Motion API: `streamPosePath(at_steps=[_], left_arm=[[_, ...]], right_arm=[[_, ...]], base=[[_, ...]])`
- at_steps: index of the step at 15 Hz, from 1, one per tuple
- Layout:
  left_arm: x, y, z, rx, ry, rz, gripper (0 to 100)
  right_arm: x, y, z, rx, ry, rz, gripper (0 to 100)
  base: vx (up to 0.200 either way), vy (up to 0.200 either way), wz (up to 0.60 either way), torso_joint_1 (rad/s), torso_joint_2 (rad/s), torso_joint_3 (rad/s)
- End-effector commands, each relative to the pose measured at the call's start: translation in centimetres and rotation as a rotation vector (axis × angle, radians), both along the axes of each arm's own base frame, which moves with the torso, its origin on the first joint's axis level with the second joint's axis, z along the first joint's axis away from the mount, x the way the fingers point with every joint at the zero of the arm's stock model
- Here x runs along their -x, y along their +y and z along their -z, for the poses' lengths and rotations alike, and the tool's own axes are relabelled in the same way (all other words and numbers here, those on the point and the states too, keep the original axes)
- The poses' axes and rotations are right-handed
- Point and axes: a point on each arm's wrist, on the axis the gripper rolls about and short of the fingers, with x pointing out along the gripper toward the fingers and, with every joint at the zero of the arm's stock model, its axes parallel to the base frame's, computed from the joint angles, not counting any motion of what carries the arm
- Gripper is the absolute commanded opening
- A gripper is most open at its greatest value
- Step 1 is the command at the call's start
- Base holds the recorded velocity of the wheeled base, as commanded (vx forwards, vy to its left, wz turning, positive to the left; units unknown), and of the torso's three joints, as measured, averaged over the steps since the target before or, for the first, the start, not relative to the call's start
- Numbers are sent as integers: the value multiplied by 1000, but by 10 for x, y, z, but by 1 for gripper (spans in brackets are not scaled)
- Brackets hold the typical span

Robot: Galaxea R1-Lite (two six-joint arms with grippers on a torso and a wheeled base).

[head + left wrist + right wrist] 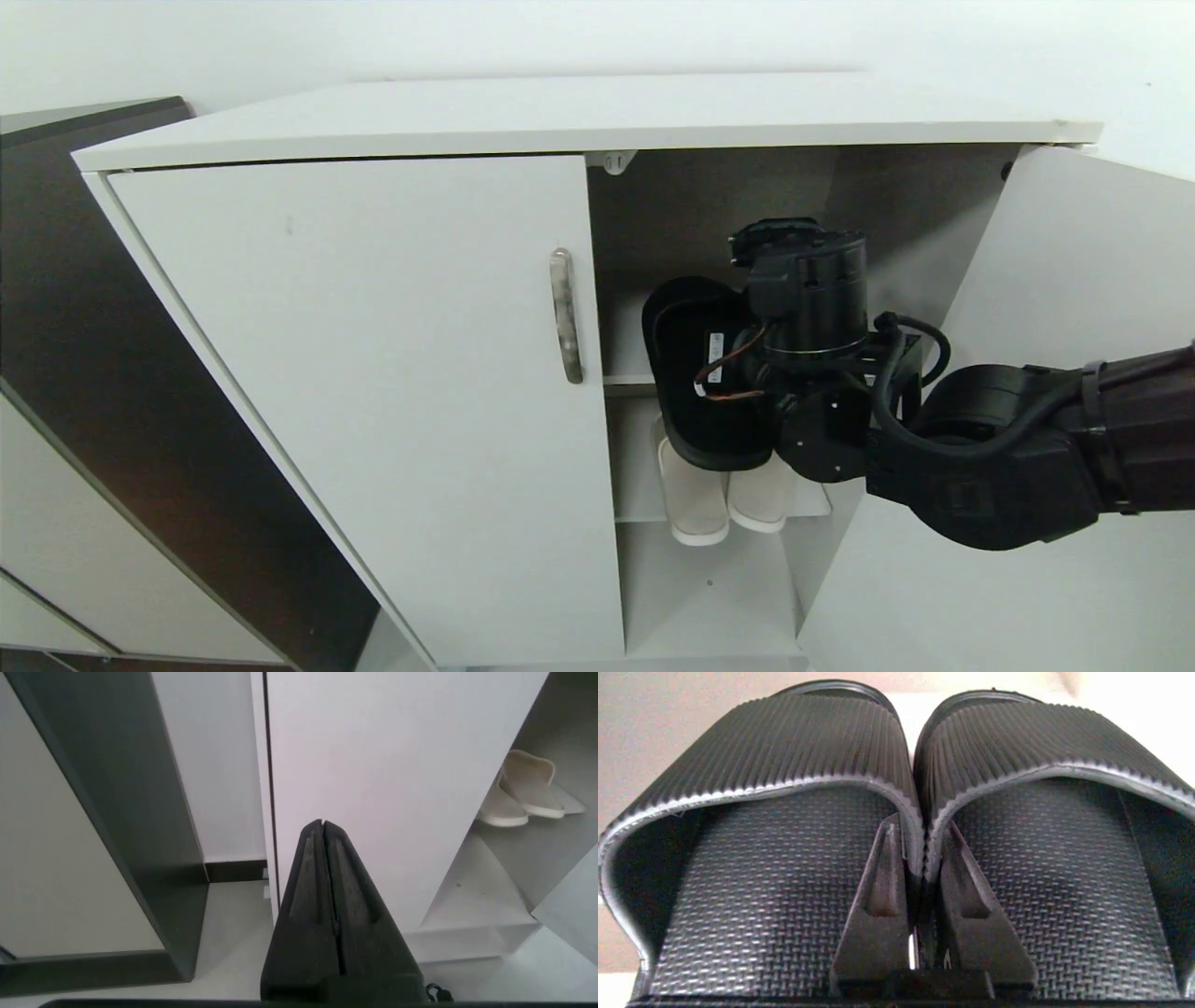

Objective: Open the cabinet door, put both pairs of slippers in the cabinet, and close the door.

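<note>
Against a white wall (597, 37), the white cabinet door (1074, 327) stands open with white foam slippers (700, 504) shelved, right fingers (878, 887) clamp black ribbed rubber slippers (686, 373), left fingers (304, 887) rest together, and shelving that pair and closing the door remain.

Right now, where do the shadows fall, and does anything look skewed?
Head view: the cabinet interior is shadowed behind the black slippers; the closed door is evenly lit, its left edge slanting. Left wrist view: white slippers sit in the cabinet's shade. Right wrist view: soft sheen on the ribbed straps.
</note>
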Motion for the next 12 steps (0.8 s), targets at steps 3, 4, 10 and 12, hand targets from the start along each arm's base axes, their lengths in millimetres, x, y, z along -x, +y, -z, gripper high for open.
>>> streamPosePath(at_steps=[3, 4, 10, 12], left_arm=[[0, 0, 0, 1, 1, 0, 0], [0, 0, 0, 1, 1, 0, 0], [0, 0, 0, 4, 1, -2, 0], [0, 0, 0, 7, 1, -2, 0]], right_arm=[[-19, -2, 7, 29, 13, -29, 0], [-26, -1, 7, 25, 12, -34, 0], [-65, 3, -2, 13, -40, 13, 0], [-75, 5, -5, 16, -33, 17, 0]], base=[[0, 0, 0, 0, 0, 0], [0, 0, 0, 0, 0, 0], [0, 0, 0, 0, 0, 0], [0, 0, 0, 0, 0, 0]])
